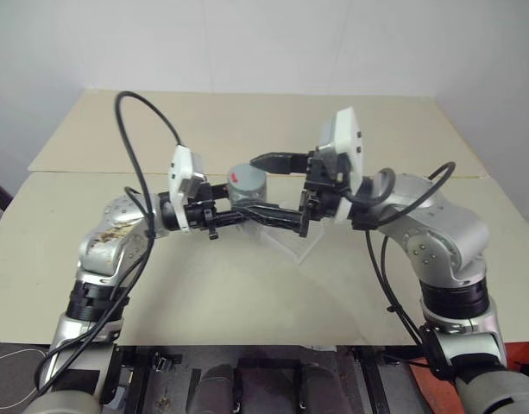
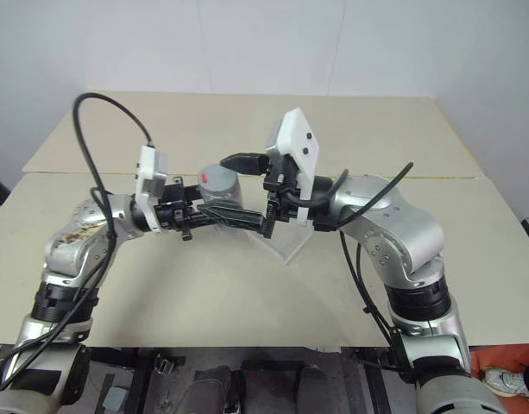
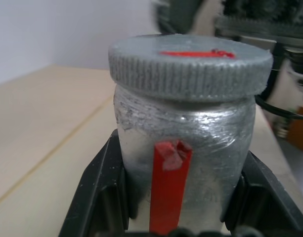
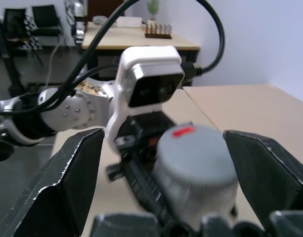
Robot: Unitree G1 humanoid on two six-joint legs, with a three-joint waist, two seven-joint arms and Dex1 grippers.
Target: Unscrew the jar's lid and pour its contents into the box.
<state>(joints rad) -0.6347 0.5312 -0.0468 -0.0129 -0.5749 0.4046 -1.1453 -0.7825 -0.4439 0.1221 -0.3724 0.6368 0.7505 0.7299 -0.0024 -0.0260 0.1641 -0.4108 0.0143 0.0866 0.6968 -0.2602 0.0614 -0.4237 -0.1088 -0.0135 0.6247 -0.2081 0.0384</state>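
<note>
My left end effector (image 1: 277,216) pinches the jar (image 3: 183,148) upright, lid (image 1: 246,179) up, contents hidden; right end effector (image 4: 163,163) spread around the lid.

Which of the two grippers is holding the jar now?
The left gripper: its jaws clamp the jar. The right gripper stands open around the lid.

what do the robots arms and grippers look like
Both arms are silver-grey metal with rounded joints and black bands, looped by black cables. Each wrist carries a white boxy camera housing. The left gripper and right gripper each have two black plastic fingers.
</note>
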